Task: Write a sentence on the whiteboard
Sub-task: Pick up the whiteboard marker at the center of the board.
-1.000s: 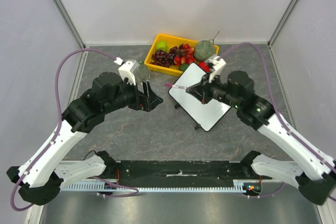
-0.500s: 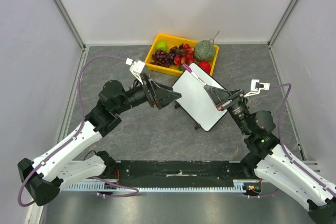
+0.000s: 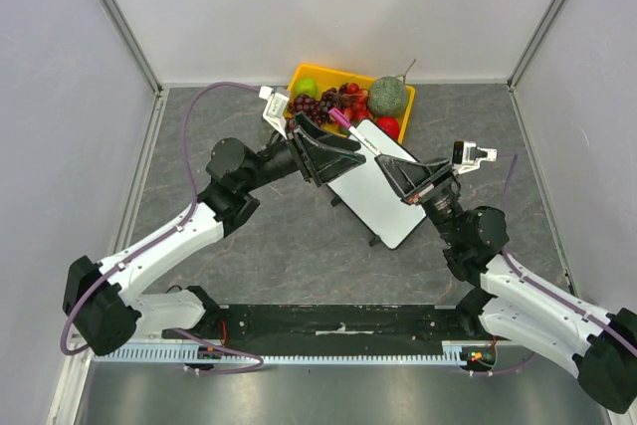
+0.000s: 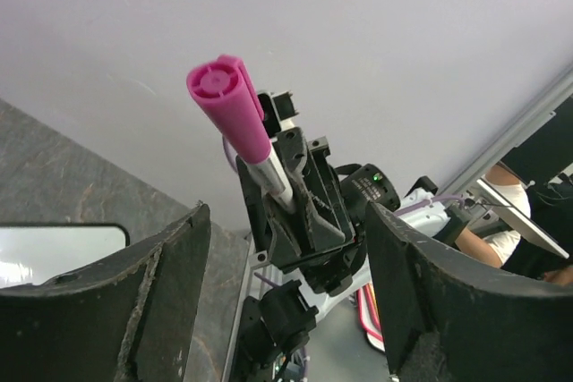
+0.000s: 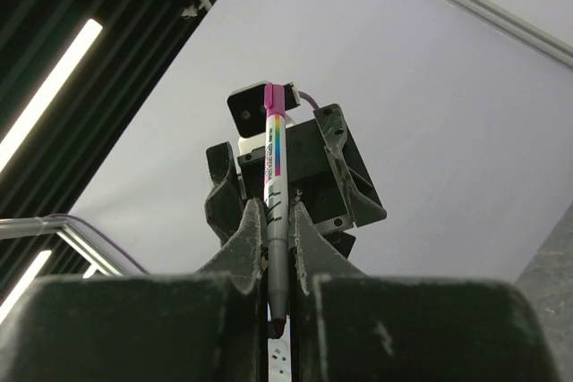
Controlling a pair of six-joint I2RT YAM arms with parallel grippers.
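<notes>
The board lies flat on the table, turned cornerwise, its far corner just beside the yellow tray of fruit. Its white face shows bare in the top view: no trace of the sentence can be made out on the part that is not covered by the arms, and the corner of it seen from the left wrist is clean too. So the writing itself looks not yet begun.

Above the board's far half, the marker is held off the surface, slanting up toward the tray. The right gripper is clamped on its barrel, fingers pressed to either side. The magenta cap is still on the marker, at the end pointing away from the right gripper.

The left gripper faces that capped end with its jaws apart, one finger on each side of the cap and not touching it, as the left wrist view shows.

By my reading the task is at its opening step, uncapping: the marker is picked up and presented, the left gripper is lined up on the cap but has no grip on it. Left to do, as I judge it: close on the cap, pull it free, bring the tip down to the board, and write the whole sentence. Which end carries the tip cannot be seen directly; the cap suggests it is the far one
</notes>
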